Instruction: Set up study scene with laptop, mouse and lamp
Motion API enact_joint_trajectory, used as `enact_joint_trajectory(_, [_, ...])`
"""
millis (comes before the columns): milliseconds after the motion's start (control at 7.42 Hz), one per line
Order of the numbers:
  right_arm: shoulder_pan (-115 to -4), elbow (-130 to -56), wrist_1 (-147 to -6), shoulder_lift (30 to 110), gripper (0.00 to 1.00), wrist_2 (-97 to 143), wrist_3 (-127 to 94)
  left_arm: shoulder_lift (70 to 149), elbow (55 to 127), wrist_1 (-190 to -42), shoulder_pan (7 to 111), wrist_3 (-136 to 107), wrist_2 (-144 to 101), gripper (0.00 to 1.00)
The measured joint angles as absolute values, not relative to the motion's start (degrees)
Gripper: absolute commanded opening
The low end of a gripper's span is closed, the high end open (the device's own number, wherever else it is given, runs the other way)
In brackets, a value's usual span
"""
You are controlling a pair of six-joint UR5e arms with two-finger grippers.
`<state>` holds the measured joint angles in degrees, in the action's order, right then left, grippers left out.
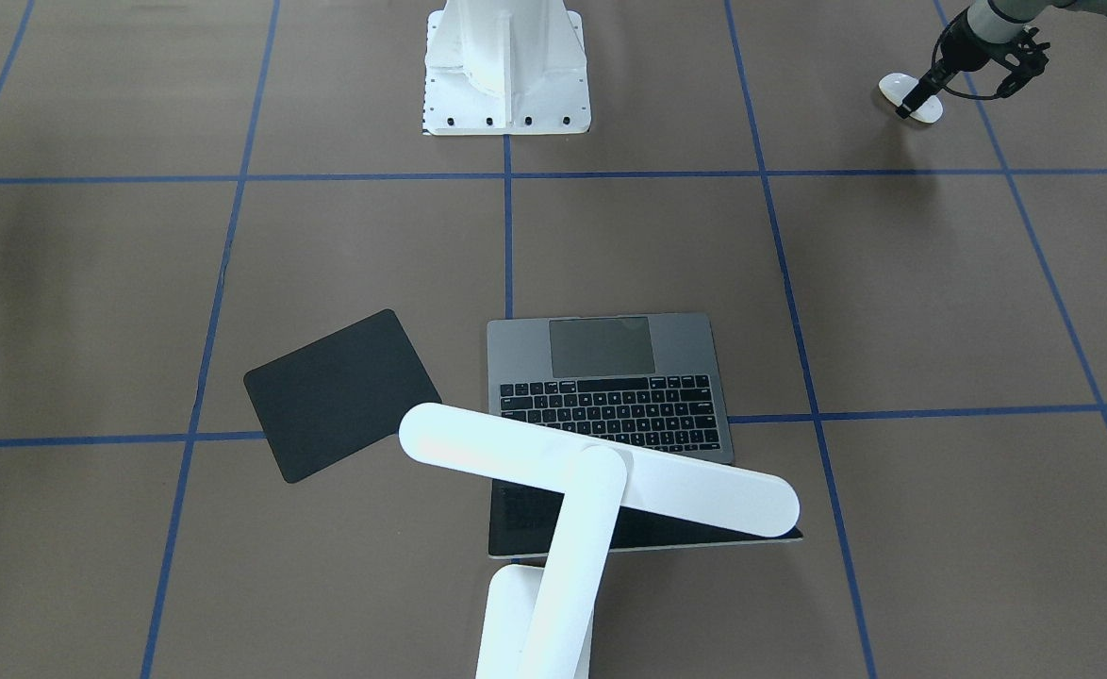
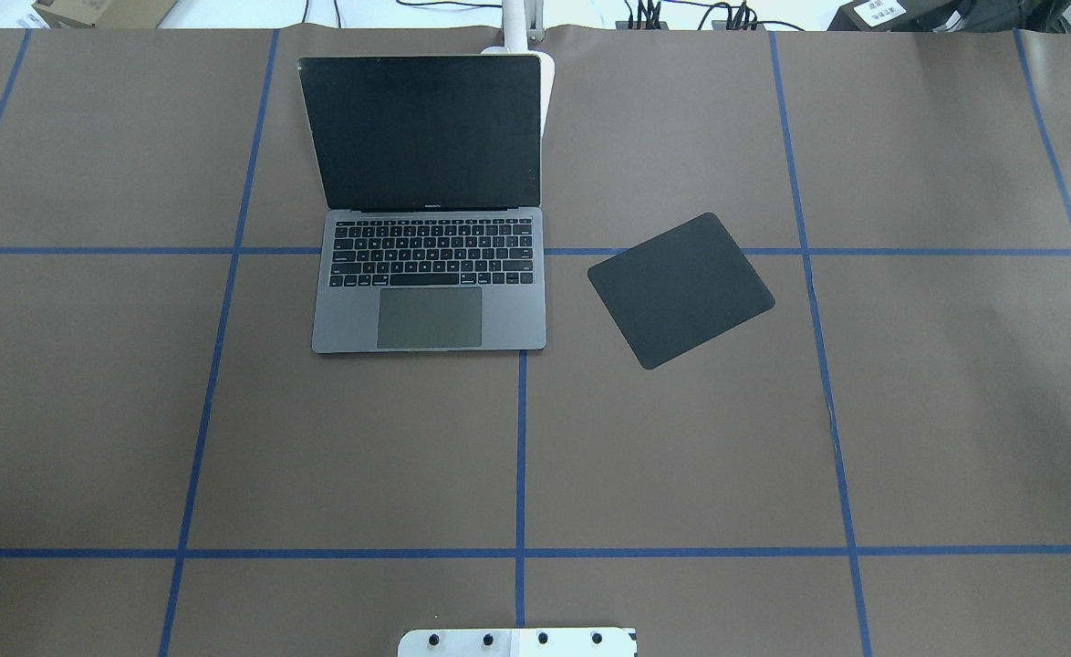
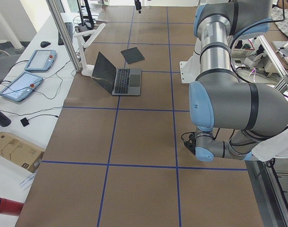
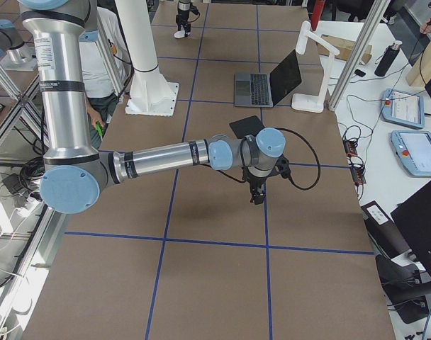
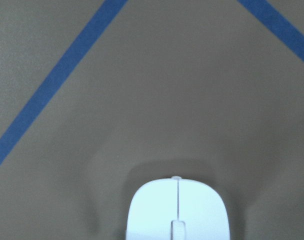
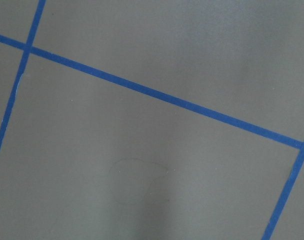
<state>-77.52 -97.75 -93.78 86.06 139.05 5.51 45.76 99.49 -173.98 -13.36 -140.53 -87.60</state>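
I judged the mouse (image 5: 177,212) light, rigid and slick-shelled, best pinched across its 2 long sides near the middle. It lay at the table's (image 2: 681,456) left end, well apart from the laptop (image 2: 431,292) and the black mat (image 2: 680,289). The left gripper (image 1: 919,97) stood right on it, though I could not tell whether its fingers were clamped. The brown surface looked flat and matte, and the white pedestal (image 1: 506,66), the mouse's nearest neighbour, stood well apart

Bright, diffuse light is blowing out the lamp (image 1: 704,495) to featureless white; soft shadows are falling faintly beyond it.
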Motion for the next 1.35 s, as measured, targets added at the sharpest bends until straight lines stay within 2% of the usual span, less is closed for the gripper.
enact_joint_trajectory(270, [-77.3,-97.7,-93.8,86.0,0.99,139.0,5.4,45.5,100.5,-173.9,-14.4,-142.3,-87.5,0.36])
enact_joint_trajectory(539, [-77.2,-97.7,-93.7,86.0,0.99,139.0,5.4,43.5,103.3,-173.9,-14.5,-143.0,-87.6,0.31])
enact_joint_trajectory(1349, [-76.7,-97.4,-93.8,86.0,0.99,139.0,5.4,39.6,110.7,-173.1,-14.3,-141.0,-87.8,0.32])
